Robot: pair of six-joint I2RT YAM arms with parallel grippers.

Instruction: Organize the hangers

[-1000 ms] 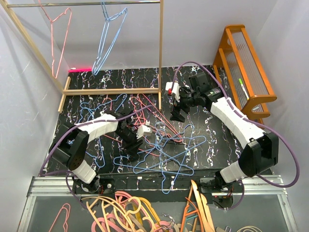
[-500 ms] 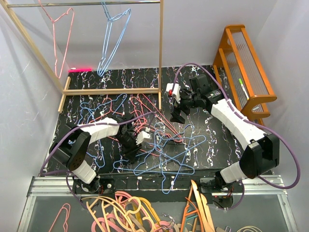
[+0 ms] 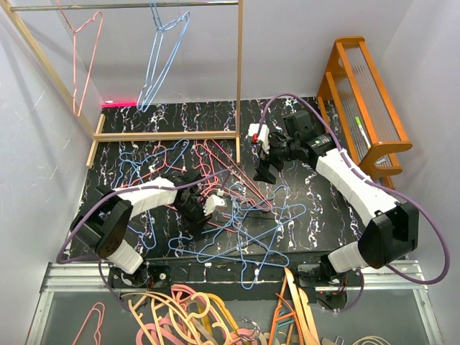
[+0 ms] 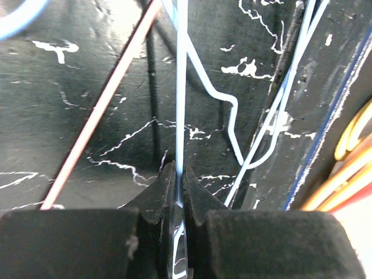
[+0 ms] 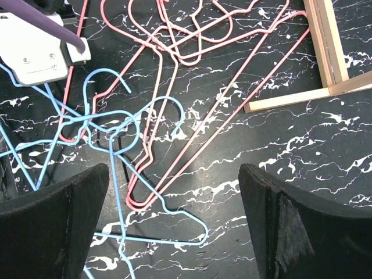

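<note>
A tangle of thin pink and light blue wire hangers point(image 3: 237, 208) lies on the black marbled mat point(image 3: 316, 208). My left gripper point(image 3: 195, 214) is low in the pile's left part, shut on one light blue hanger wire point(image 4: 181, 87) that runs straight out from between its fingertips point(image 4: 178, 174). One pink hanger point(image 3: 88, 57) and one blue hanger point(image 3: 162, 54) hang on the metal rod point(image 3: 122, 6). My right gripper point(image 3: 263, 171) hovers over the pile's far right, open point(image 5: 173, 174) with nothing between its fingers; pink hangers point(image 5: 192, 145) and blue hangers point(image 5: 116, 133) lie below it.
A wooden rack frame point(image 3: 239, 79) stands at the back left, its base bar point(image 3: 165, 135) on the mat. An orange wooden stand point(image 3: 366, 100) stands at the right. Thicker orange, pink and cream hangers point(image 3: 187, 316) lie heaped below the arm bases.
The left gripper has closed onto the light blue wire and dropped slightly lower. The two hangers on the rod have swung a little. The right arm has barely moved.
</note>
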